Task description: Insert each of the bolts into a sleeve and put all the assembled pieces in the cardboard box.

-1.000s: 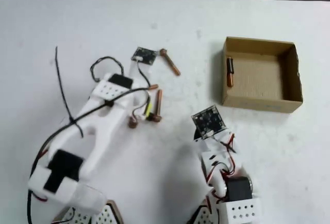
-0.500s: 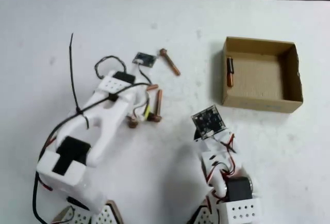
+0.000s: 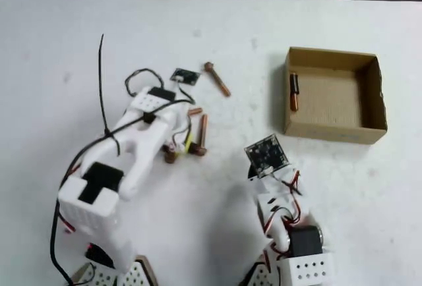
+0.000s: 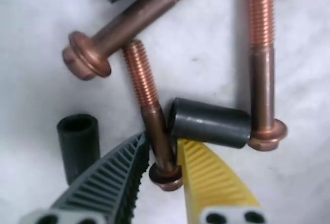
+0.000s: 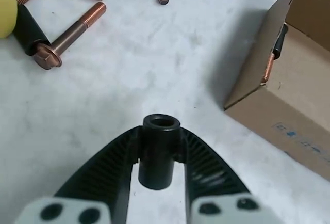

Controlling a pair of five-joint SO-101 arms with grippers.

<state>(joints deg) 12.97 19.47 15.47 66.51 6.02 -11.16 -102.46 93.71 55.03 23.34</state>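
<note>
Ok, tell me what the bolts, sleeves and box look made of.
Bolts: metal, copper-coloured plating by the look, with a bright sheen on the threads.
Sleeves: matte black tubes, plastic or blackened metal; the look leaves it open.
Box: plain brown cardboard, dull, with raw folded edges.

The high camera looks down over the whole table (image 3: 66, 35) from the arms' side. The left wrist camera hangs very close above the bolts (image 4: 142, 74), behind its gripper (image 4: 162, 142). The right wrist camera sits farther back, facing those bolts and the cardboard box (image 5: 258, 90), both seen from high too.
</note>
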